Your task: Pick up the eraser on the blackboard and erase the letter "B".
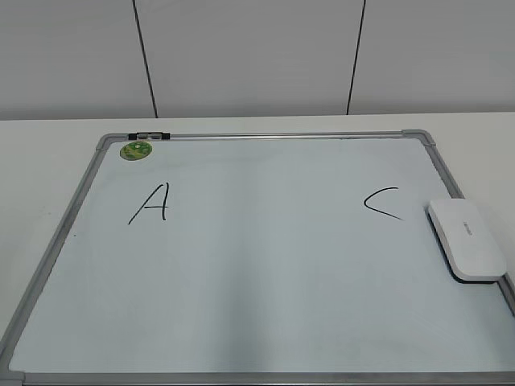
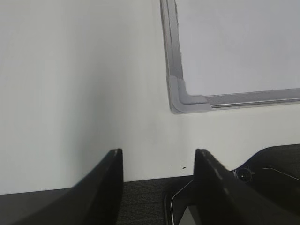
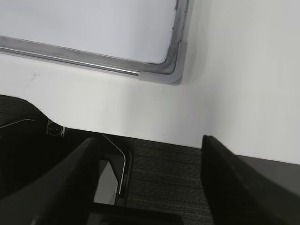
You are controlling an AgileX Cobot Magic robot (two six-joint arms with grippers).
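Across the exterior view: the whiteboard (image 1: 241, 265) lies flat on a white table (image 1: 48, 133), filling most of the frame; neither arm shows in it.
Eraser: the eraser (image 1: 470, 240) rests at the right edge of the frame, on the board's right rim, partly overhanging the grey frame, just right of the letter "C" (image 1: 383, 203).
Letters: an "A" (image 1: 150, 203) sits left of centre and the "C" right of centre; between them I see only bare white surface, no letter "B" that I can make out.
Magnet: a small round green magnet (image 1: 136, 149) sits in the upper left corner of the board, beside a dark clip on the top rail.
Left wrist view: the left gripper (image 2: 158, 161) hangs off the board over bare table, its jaws spread apart with nothing between them; a rounded grey board corner (image 2: 183, 97) lies above it in the frame.
Right wrist view: the right gripper (image 3: 147, 150) is likewise parted and empty, below another corner piece (image 3: 169, 70) at upper centre.
Risk, eraser: perched on the rim, it may tip or skid off the board if a finger strikes its outer edge.
Risk, wrong letter: a wide wipe near the middle could smear the "A" or "C".
Risk, board: a hard push could slide the unclamped board across the table.
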